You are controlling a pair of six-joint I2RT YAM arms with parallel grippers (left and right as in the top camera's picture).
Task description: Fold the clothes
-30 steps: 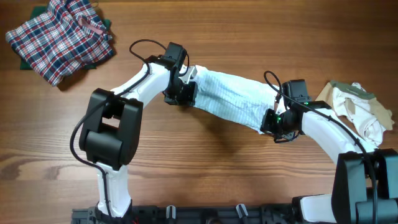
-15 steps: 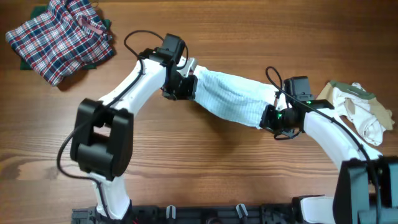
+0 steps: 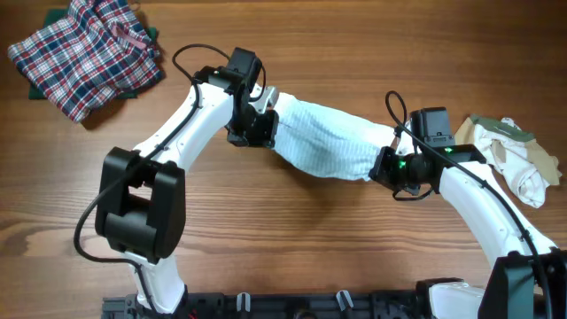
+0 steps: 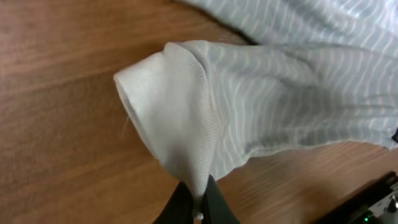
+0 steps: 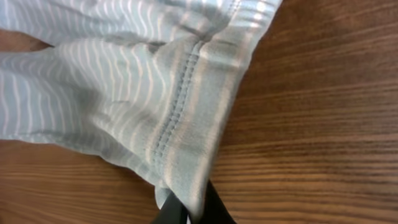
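Wood-grain worktop (image 3: 310, 239) fills our view from above, and near its middle we see the pale blue-white striped garment (image 3: 323, 142) strung between the two arms. Our left end effector (image 3: 254, 129) is clamped on one end of that cloth. Through the left wrist camera we see its fingers (image 4: 219, 208) pinched together on a plain white ribbed edge, which stands up in a fold right above them, while the striped body runs off to their right. Our right end effector (image 3: 391, 168) is clamped on the other end. Through its wrist camera the fingertips (image 5: 216, 213) pinch a stitched hem, and the cloth spreads up and to the left from them. Between the two grips the garment sags a little; we cannot tell whether it touches the wood. A red-white-blue plaid garment (image 3: 84, 53) lies well apart, beyond and to the left of the left end effector. Beige and white garments (image 3: 509, 155) lie bunched just to the right of the right end effector.
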